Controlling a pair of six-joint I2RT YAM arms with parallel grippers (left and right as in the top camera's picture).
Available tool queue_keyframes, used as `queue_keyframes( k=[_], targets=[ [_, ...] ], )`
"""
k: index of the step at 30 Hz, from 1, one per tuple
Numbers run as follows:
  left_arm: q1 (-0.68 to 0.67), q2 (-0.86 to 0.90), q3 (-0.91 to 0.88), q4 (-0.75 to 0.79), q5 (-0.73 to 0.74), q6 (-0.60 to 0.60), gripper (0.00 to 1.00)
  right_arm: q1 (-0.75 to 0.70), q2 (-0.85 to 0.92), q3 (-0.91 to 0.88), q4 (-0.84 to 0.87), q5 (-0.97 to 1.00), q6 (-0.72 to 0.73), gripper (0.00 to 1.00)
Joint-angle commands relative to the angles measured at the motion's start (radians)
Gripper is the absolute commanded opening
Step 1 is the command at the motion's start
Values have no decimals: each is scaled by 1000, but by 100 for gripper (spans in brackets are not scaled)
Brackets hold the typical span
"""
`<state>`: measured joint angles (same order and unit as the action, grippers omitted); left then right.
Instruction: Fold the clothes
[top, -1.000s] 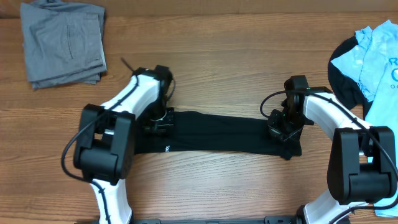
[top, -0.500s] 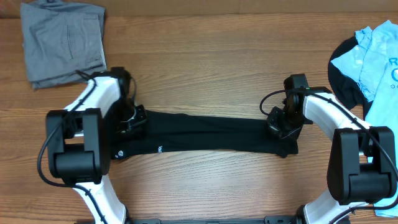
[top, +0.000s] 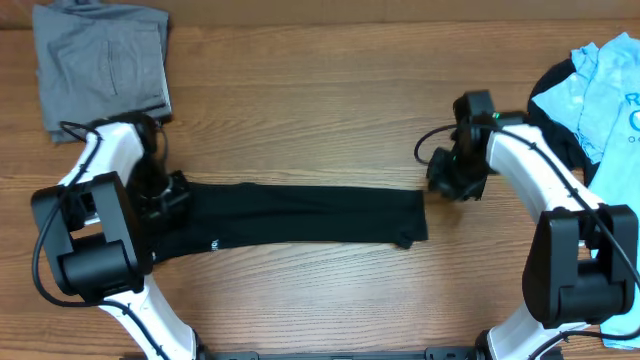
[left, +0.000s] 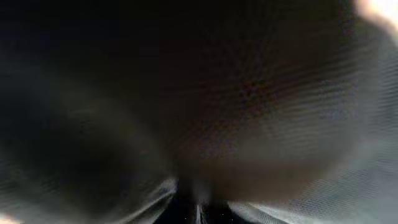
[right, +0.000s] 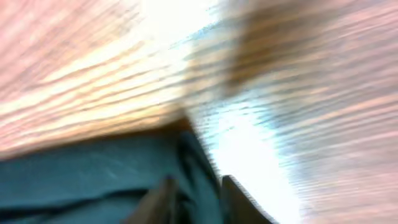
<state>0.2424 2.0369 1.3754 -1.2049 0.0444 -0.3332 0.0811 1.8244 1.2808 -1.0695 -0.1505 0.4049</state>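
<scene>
Dragged left: long black fabric shirt (top: 300, 215), long axis left-right; left gripper (top: 165, 195) grips its left end; right gripper (top: 452, 182) just beyond right end, spread unclear.

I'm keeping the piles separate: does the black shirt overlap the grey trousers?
No, the black shirt lies as a long strip, with bare table between it and the grey trousers.

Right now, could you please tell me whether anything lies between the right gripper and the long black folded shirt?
Nothing visible does: only bare wooden table separates the right gripper from the long black folded shirt.
</scene>
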Motion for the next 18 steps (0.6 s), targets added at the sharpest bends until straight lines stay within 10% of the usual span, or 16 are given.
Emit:
queue_keyframes(
  k=[1,14,16,18],
  targets=[
    [5,9,150,-63,-77,19,11,-34,-1,123,-71,91,-25,68],
    [-31,-5,482,-284,47,85,27,-66,1,3,-58,-145,-241,97],
    [-53,-24,488,-281,120,123,38,-66,1,-39,-24,-221,-293,100],
    [-78,-47,488,-276,179,164,75,-66,1,-82,9,-257,-305,100]
  ],
)
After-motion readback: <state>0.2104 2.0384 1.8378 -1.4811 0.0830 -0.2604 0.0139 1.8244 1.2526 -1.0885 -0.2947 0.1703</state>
